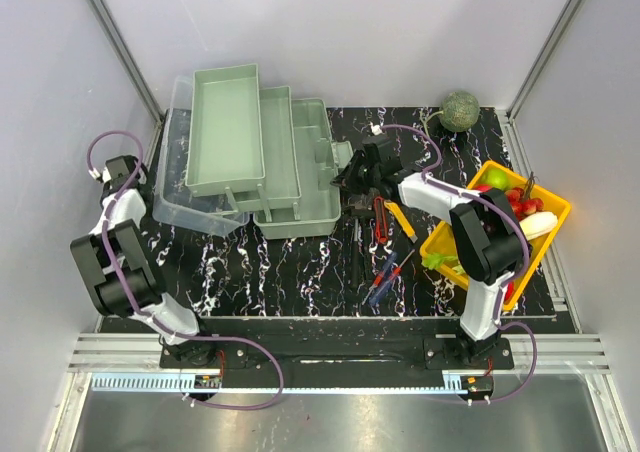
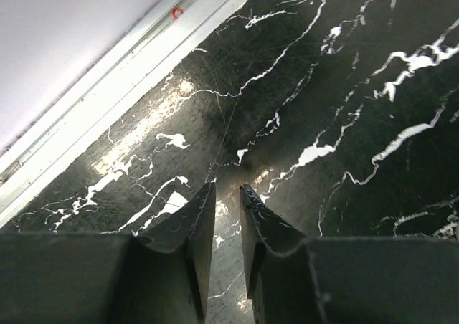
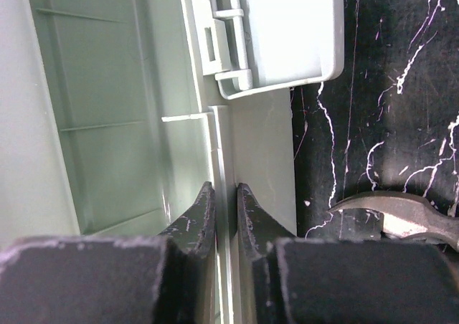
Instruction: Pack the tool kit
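Observation:
The pale grey-green toolbox [image 1: 300,177] stands open at mid-table, its fold-out trays [image 1: 225,127] fanned to the back left and its clear lid [image 1: 185,192] lying at the left. My right gripper [image 1: 347,177] is shut on the box's right wall [image 3: 224,145], one finger inside and one outside [image 3: 225,186]. Loose tools lie to the right of the box: red pliers [image 1: 380,217], a yellow knife [image 1: 402,222], red and blue screwdrivers [image 1: 385,277]. My left gripper [image 2: 227,186] hangs over bare marble at the table's left edge, its jaws a narrow gap apart and empty.
A yellow tray [image 1: 553,208] of fruit sits at the right edge, and a green melon [image 1: 460,110] at the back right. An aluminium rail [image 2: 107,80] borders the table beside my left gripper. A grey metal tool head [image 3: 401,213] lies just right of the box wall.

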Robot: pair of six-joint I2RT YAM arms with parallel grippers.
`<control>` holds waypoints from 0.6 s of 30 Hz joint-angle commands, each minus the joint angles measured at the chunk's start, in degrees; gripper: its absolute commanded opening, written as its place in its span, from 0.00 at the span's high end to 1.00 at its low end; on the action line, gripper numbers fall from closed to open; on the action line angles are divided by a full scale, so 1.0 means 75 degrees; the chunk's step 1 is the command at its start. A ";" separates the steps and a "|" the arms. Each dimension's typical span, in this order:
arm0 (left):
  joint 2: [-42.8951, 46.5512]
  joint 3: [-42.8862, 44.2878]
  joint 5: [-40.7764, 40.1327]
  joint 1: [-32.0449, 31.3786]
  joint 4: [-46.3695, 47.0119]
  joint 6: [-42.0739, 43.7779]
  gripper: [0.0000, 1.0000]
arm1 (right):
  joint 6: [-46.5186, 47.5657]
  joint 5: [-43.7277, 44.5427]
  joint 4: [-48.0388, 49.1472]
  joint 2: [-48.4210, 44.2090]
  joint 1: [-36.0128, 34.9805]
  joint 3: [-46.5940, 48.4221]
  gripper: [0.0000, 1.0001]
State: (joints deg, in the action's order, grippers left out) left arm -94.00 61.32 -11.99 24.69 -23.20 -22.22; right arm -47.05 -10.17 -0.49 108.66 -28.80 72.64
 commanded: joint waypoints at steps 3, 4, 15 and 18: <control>0.1270 -0.0477 0.0580 -0.0139 0.0422 0.0467 0.77 | 0.0144 0.0150 -0.0251 0.0676 0.0300 -0.0053 1.00; 0.1341 -0.0442 0.0486 -0.0139 0.0294 0.0455 0.77 | 0.0167 0.0126 -0.0262 0.0711 0.0358 -0.0064 1.00; 0.1810 -0.0031 -0.0933 -0.0128 -0.1101 -0.0295 0.76 | -0.0008 0.0700 -0.0192 0.0219 0.0534 -0.0720 1.00; 0.1822 -0.0090 -0.1108 -0.0116 -0.1288 -0.0471 0.80 | -0.0032 0.0712 -0.0146 0.0102 0.0640 -0.0966 1.00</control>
State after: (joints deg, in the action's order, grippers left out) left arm -83.13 58.54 -17.15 24.25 -30.55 -22.74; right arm -46.30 -12.58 4.05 108.53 -26.92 70.04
